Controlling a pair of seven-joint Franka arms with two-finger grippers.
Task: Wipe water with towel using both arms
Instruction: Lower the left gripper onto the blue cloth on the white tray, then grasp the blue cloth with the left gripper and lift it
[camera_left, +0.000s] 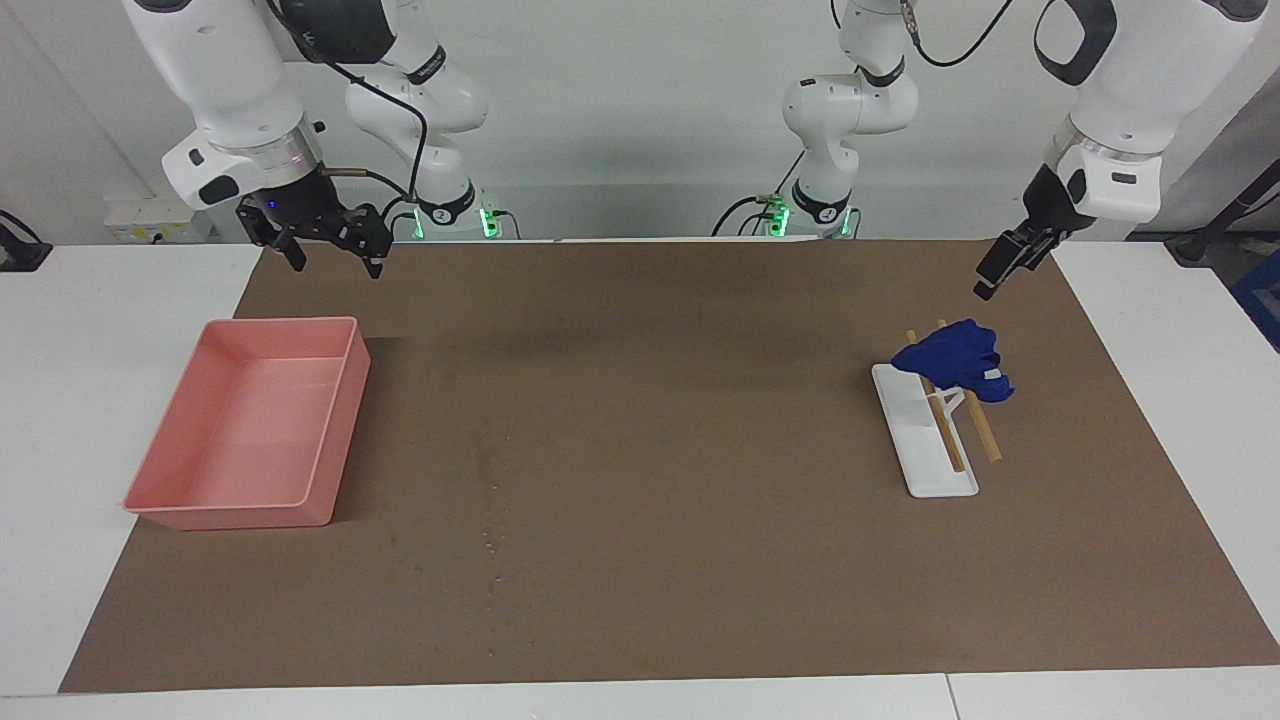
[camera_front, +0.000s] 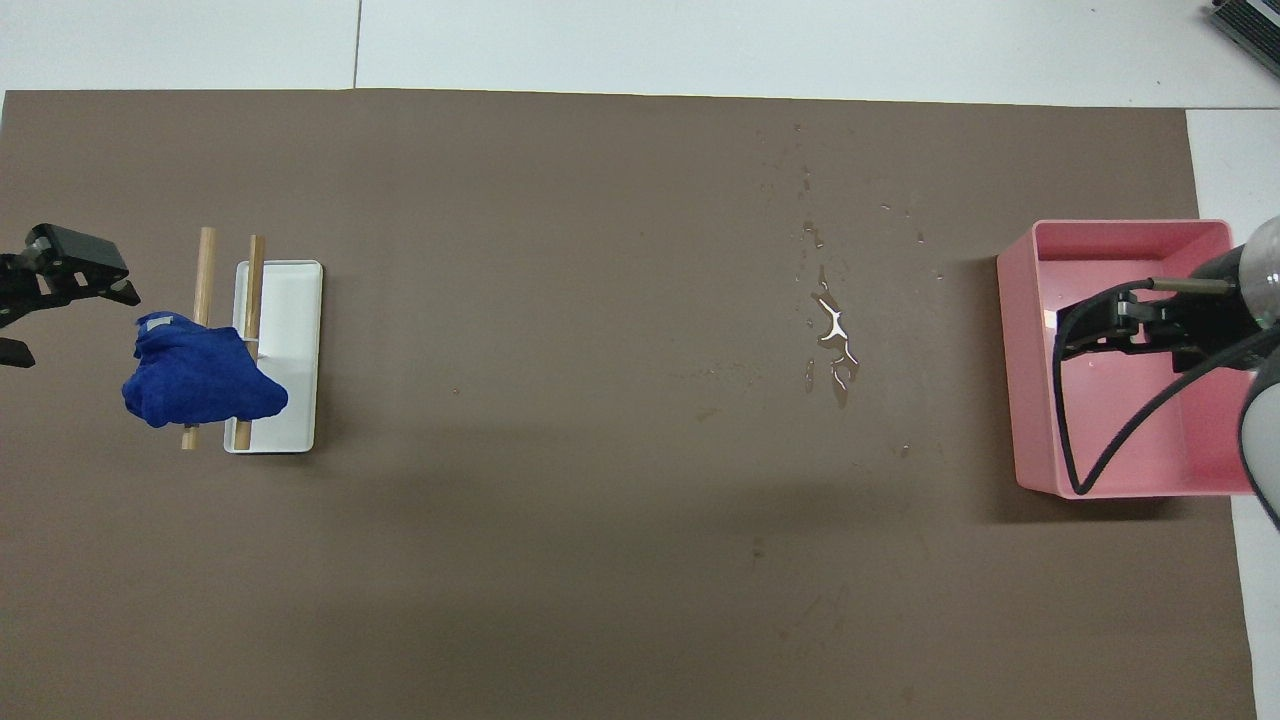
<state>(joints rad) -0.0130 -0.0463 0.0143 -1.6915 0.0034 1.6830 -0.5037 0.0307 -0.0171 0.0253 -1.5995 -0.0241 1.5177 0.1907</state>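
The blue towel lies bunched over the two wooden sticks of a white rack at the left arm's end of the brown mat; it also shows in the overhead view. The water is a faint streak of wet blotches and droplets beside the pink tray, shiny in the overhead view. My left gripper hangs open and empty in the air over the mat just beside the towel, not touching it. My right gripper hangs open and empty over the pink tray.
The pink tray stands at the right arm's end of the mat. The rack's sticks jut out past the towel. Bare brown mat lies between the water and the rack.
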